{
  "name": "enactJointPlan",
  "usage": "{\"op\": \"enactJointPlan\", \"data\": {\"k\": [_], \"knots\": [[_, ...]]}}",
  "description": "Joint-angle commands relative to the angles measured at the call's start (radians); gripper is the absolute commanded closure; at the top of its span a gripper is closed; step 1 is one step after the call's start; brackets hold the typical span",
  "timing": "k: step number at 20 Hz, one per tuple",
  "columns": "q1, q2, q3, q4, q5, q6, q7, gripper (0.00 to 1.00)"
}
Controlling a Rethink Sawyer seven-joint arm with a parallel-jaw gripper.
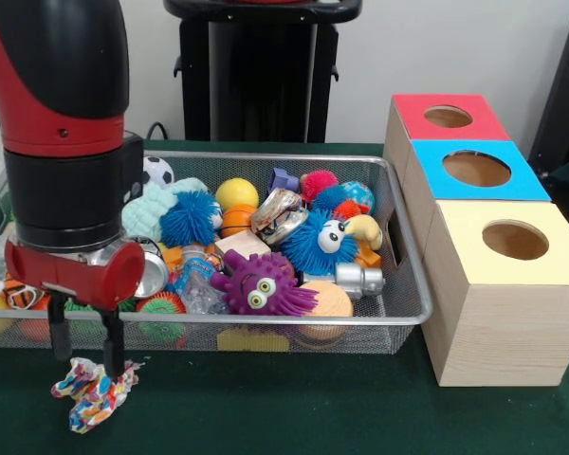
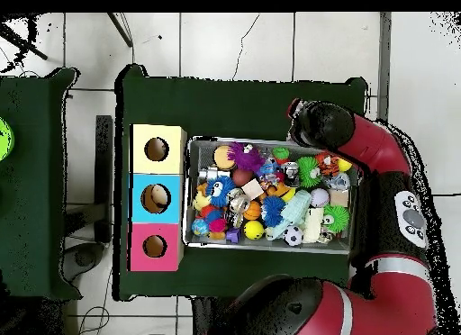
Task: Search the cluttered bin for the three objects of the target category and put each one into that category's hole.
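The claw hangs open over a crumpled wrapper outside the wire bin, above the green worktop; overhead, the arm hides both.

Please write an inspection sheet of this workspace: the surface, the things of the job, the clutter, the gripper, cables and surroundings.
Surface: dark green table cover, bare near the boxes.
Job's things: wire mesh bin full of toys; one crumpled wrapper outside the bin, at its near side; yellow-topped box with round hole beside the bin.
Clutter: purple spiky toy, blue fuzzy toy with eyes, balls, a small soccer ball; blue-topped box and red-topped box.
Gripper: gripper open above the wrapper, in front of the bin.
Cables: a black cable behind the bin.
Surroundings: black pedestal, pale wall, tiled floor.
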Motion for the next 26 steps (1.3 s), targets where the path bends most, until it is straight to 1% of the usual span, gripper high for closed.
{"op": "enactJointPlan", "data": {"k": [1, 3, 5, 6, 7, 9, 11, 12, 13, 15, 17, 18, 20, 23, 26], "knots": [[-0.001, 0.032, 0.096, -0.057, -0.007, 0.192, -0.053, 0.0], [0.005, 0.034, 0.111, -0.091, -0.025, 0.272, -0.121, 0.0], [0.019, 0.004, 0.116, -0.089, -0.055, 0.274, -0.176, 0.0], [0.022, -0.021, 0.126, -0.078, -0.08, 0.225, -0.216, 0.0], [0.029, -0.023, 0.129, -0.107, -0.096, 0.274, -0.258, 0.0], [0.038, 0.002, 0.14, -0.183, -0.108, 0.469, -0.308, 0.0], [0.04, 0.034, 0.15, -0.239, -0.107, 0.648, -0.31, 0.0], [0.04, 0.05, 0.16, -0.261, -0.109, 0.703, -0.316, 0.0], [0.037, 0.062, 0.17, -0.271, -0.11, 0.73, -0.322, 0.0], [0.03, 0.069, 0.185, -0.265, -0.116, 0.727, -0.339, 0.0], [0.022, 0.081, 0.198, -0.264, -0.122, 0.698, -0.343, 0.0], [0.021, 0.101, 0.205, -0.29, -0.127, 0.698, -0.34, 0.0], [0.019, 0.128, 0.216, -0.316, -0.137, 0.671, -0.336, 0.0], [0.022, 0.151, 0.223, -0.347, -0.152, 0.627, -0.321, 0.0], [0.024, 0.177, 0.227, -0.429, -0.17, 0.689, -0.328, 0.0]]}}
